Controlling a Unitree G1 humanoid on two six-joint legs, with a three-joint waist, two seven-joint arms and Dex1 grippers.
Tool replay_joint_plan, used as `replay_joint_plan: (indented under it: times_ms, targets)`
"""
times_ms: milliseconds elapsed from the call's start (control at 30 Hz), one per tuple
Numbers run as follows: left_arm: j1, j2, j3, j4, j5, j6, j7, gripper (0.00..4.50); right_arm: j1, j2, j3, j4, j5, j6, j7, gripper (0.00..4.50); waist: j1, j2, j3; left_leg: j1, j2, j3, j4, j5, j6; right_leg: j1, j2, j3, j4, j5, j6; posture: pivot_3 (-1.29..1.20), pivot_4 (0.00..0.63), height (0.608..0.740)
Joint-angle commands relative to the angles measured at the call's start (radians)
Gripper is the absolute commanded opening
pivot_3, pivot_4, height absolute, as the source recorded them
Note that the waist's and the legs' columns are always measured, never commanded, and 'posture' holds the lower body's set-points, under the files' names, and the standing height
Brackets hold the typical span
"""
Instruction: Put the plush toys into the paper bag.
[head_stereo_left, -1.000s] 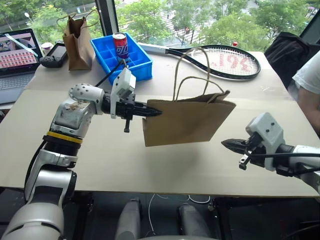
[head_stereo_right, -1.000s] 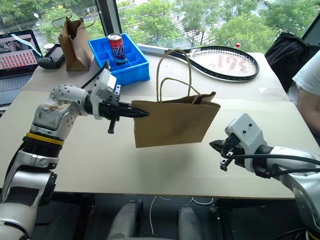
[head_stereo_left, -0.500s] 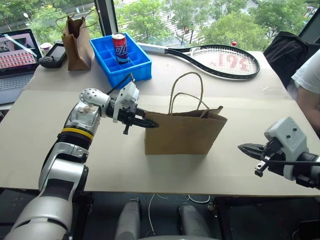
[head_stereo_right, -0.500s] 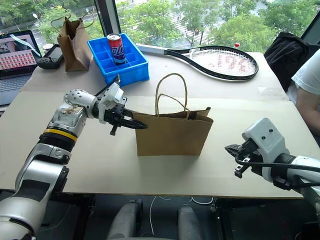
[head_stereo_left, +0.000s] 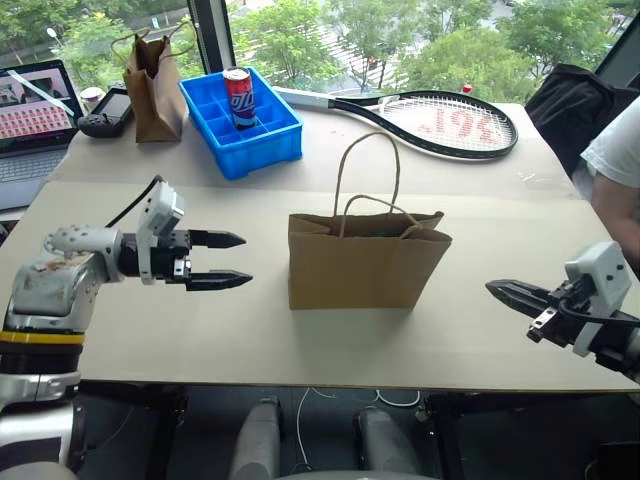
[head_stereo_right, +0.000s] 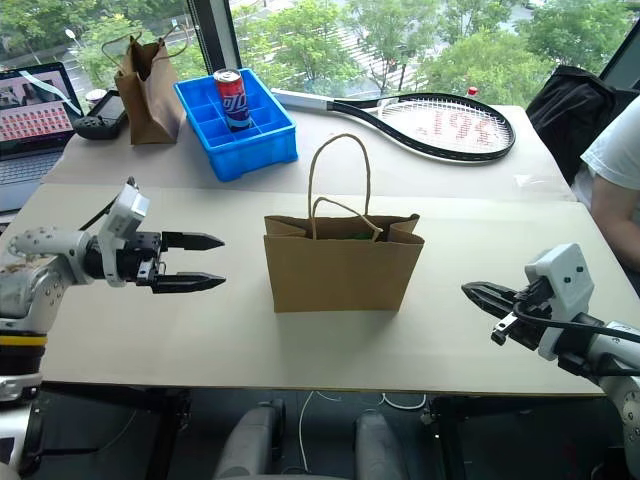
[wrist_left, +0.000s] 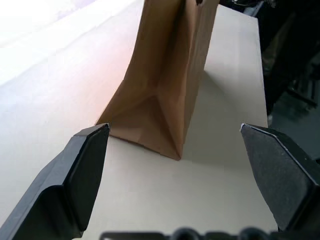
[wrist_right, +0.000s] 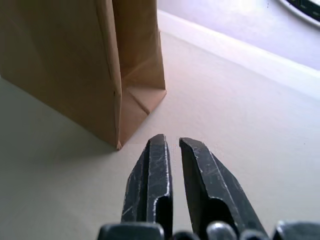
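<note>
- Wide brown kraft paper bag with twine loop handles: stands upright and unsupported near the middle of the pale tabletop, mouth open upward.
- Plush toys: a sliver of green shows just inside the bag's mouth, probably one of the toys; the contents are otherwise hidden. No toy lies on the visible tabletop.
- Left pincer: level, just beside the bag's left end but apart from it, its black fingers spread wide with nothing between them.
- Right pincer: well apart from the bag's right end, fingers parted by a narrow slit only, gripping nothing.
- Stage, as a judgement: with both pincers empty, the bag set down and no toy left outside, loading appears complete or nearly so. Whether both toys are inside cannot be confirmed from these views.
- Background, not involved: narrower brown paper bag, blue compartment tray holding a red drink can, tennis racket.
</note>
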Motion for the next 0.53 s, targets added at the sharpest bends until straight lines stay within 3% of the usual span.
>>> replay_joint_plan:
  times_ms: [33, 133, 267, 333, 533]
  targets:
    - [0.126, -0.026, 0.128, -0.149, -0.078, 0.082, 0.137, 4.50, 0.008, 0.022, 0.017, 0.017, -0.017, -0.114, 0.020, 2.14, -0.001, 0.000, 0.000, 0.001, 0.000, 0.001, 0.000, 0.000, 0.000, 0.000, 0.000, 0.000, 0.000, 0.000, 0.000, 0.00, 0.150, 0.731]
    - [0.187, -0.053, 0.164, -0.220, -0.081, 0.093, 0.235, 4.50, -0.018, 0.059, 0.032, 0.041, -0.003, -0.139, -0.010, 3.29, -0.001, 0.000, 0.000, 0.002, 0.000, 0.001, -0.001, -0.002, -0.004, 0.001, 0.000, 0.000, 0.000, 0.000, 0.000, 0.00, 0.150, 0.731]
    - [0.256, -0.048, 0.098, -0.230, 0.112, -0.051, 0.368, 4.50, -0.030, 0.061, 0.067, 0.071, -0.030, -0.177, -0.016, 4.45, 0.000, 0.000, 0.000, 0.003, 0.000, 0.002, -0.001, -0.005, -0.007, 0.001, 0.000, 0.001, 0.000, 0.000, -0.001, 0.00, 0.150, 0.731]
    - [0.271, -0.056, 0.066, -0.214, 0.179, -0.101, 0.421, 4.50, -0.040, 0.055, 0.068, 0.087, -0.046, -0.196, -0.032, 4.45, 0.000, 0.000, 0.000, 0.003, 0.000, 0.002, -0.001, -0.005, -0.008, 0.001, -0.001, 0.001, 0.000, 0.000, -0.001, 0.00, 0.150, 0.731]
    - [0.274, -0.094, 0.042, -0.168, 0.144, -0.100, 0.401, 4.50, -0.062, 0.048, 0.091, 0.113, -0.132, -0.246, -0.105, 4.45, 0.000, 0.000, 0.000, 0.003, 0.000, 0.003, -0.002, -0.005, -0.008, 0.000, -0.001, 0.001, -0.001, 0.003, -0.006, 0.00, 0.150, 0.731]
